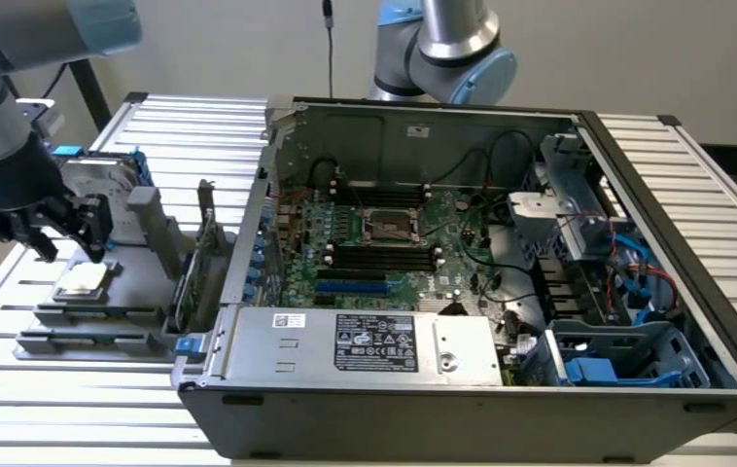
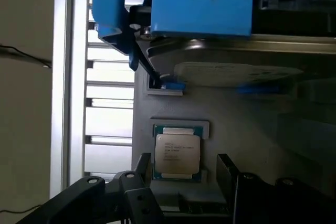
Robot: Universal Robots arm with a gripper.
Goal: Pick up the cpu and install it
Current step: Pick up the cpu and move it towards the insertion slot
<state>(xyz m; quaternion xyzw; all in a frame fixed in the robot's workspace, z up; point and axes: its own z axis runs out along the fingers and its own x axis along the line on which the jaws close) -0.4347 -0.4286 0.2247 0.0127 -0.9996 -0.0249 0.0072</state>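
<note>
The cpu is a small square chip with a shiny metal top, lying flat in a recess of the grey holder block at the exterior view's left, outside the computer case. My gripper hangs just above it, open, with nothing between its fingers. In the wrist view the cpu lies in its holder recess with the two dark fingers standing apart on either side of it, not touching it. The empty cpu socket sits in the middle of the motherboard inside the open case.
A silver hard drive with a blue frame stands upright just behind the cpu, also seen close up as the blue frame. The case wall rises between holder and motherboard. A second arm stands behind the case.
</note>
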